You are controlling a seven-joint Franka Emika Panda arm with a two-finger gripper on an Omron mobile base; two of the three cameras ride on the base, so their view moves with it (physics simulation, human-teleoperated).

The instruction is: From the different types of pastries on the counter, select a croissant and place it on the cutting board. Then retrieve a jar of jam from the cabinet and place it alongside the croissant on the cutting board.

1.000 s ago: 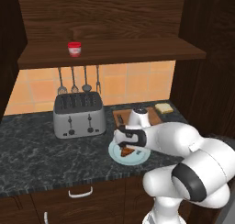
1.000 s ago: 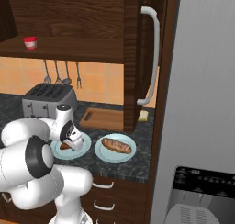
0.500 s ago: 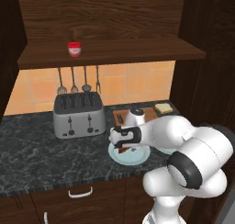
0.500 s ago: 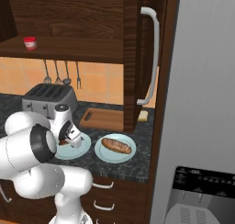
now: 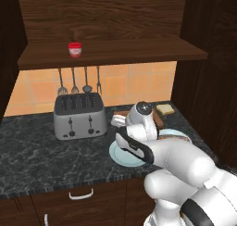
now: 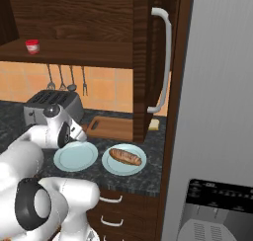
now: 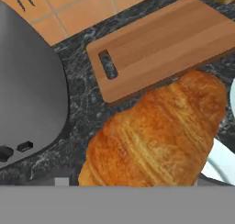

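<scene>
- The end effector [image 7: 137, 184] pinches the croissant [image 7: 156, 136], lifted off the plate [image 5: 121, 154].
- The board [image 7: 165, 44] lies bare beside the toaster [image 7: 27, 94].
- The jam [image 5: 74, 49] sits on the cabinet shelf [image 5: 115, 51].

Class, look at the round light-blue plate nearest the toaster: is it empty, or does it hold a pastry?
Empty. In the right base view the plate shows bare blue; the neighbouring plate holds the loaf.

One croissant [image 7: 156, 136], two plates [image 6: 75, 156], one cutting board [image 7: 165, 44], one toaster [image 5: 77, 115]
</scene>
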